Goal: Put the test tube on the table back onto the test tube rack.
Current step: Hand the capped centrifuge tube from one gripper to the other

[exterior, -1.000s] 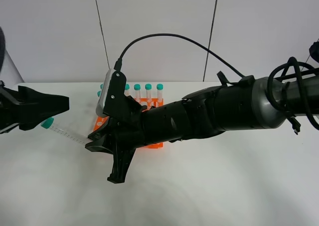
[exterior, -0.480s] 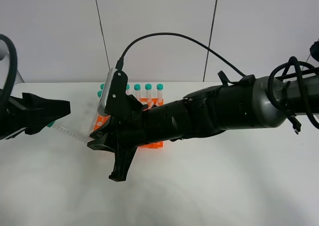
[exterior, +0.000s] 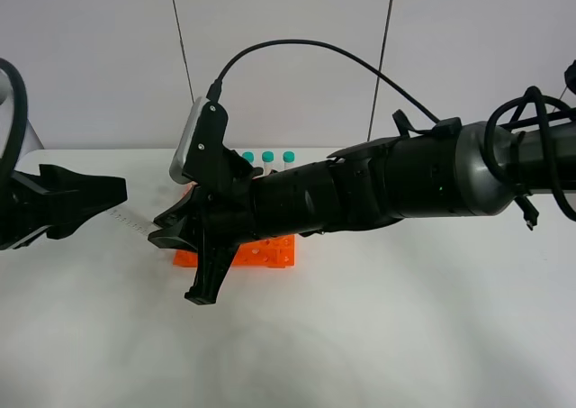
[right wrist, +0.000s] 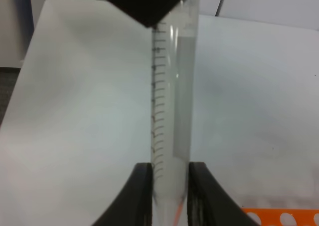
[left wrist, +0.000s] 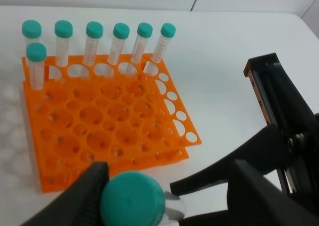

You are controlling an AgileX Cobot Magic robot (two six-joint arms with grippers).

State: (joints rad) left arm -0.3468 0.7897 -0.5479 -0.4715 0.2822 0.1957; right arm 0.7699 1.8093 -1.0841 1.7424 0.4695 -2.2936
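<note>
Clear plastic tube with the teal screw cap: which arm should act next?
Left, probably. The right gripper pinches the clear plastic tube by its tapered tip, which must enter the orange plastic rack; the left gripper stands open around its teal cap.

No legible word, brand, numeral or sign is found in any view. A graduation scale (right wrist: 156, 111) of short black ticks is printed along the test tube (right wrist: 172, 86); any figures beside it are too blurred to be read. A pale marking patch (right wrist: 182, 101) lies just beside the scale. Faint print on the racked tubes (left wrist: 117, 49) cannot be read.
</note>
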